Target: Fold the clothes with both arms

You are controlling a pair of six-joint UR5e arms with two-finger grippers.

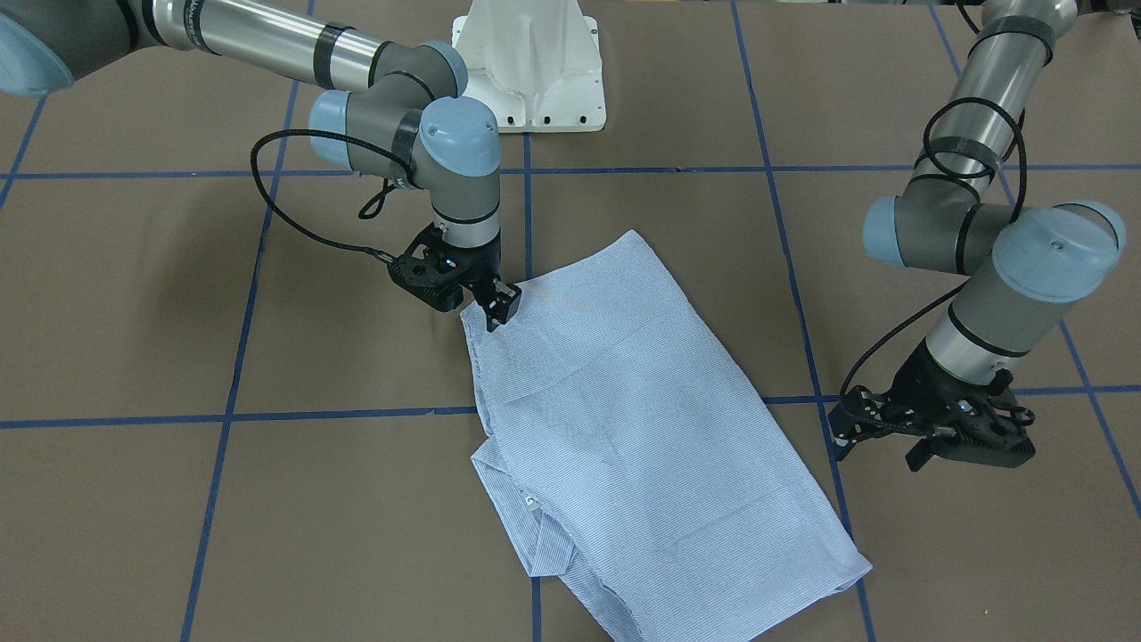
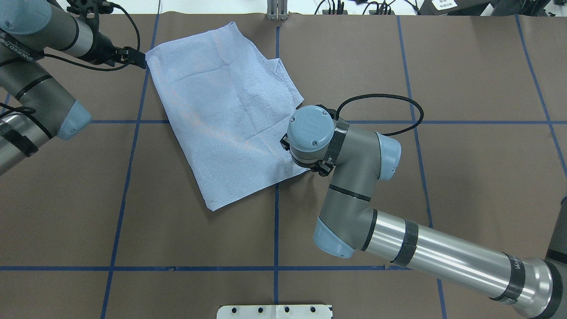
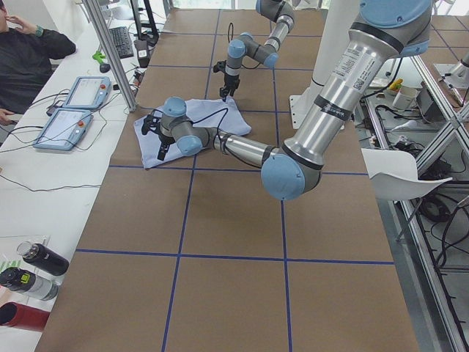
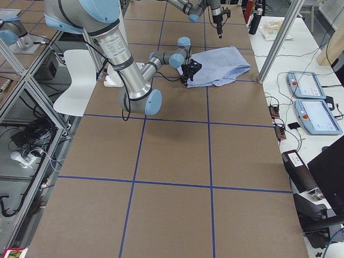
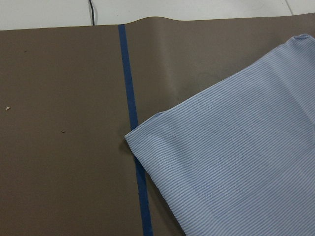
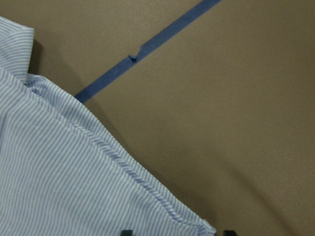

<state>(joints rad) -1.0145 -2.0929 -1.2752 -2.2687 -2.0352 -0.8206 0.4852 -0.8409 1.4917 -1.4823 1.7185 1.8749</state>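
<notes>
A table (image 1: 134, 294) covered in brown paper and gridded with blue tape (image 1: 232, 415) is shown, with a white pedestal (image 1: 530, 71) at the robot's edge. The shirt (image 1: 624, 419) is laid folded into a rough rectangle, askew, toward the far edge, with its collar (image 1: 526, 526) on the far right side. The right gripper (image 1: 497, 310) is pointed down at the shirt's near right corner. In the right wrist view its fingertips (image 6: 127, 233) are seen spread, and the hemmed corner lies between them, unpinched. The left gripper (image 1: 856, 435) is pointed mostly down above the table, near the shirt's far left corner. Its fingers are spread. In the left wrist view that corner is seen lying over a tape line. A seated person (image 3: 33, 51) is seen at a side desk in the exterior left view
</notes>
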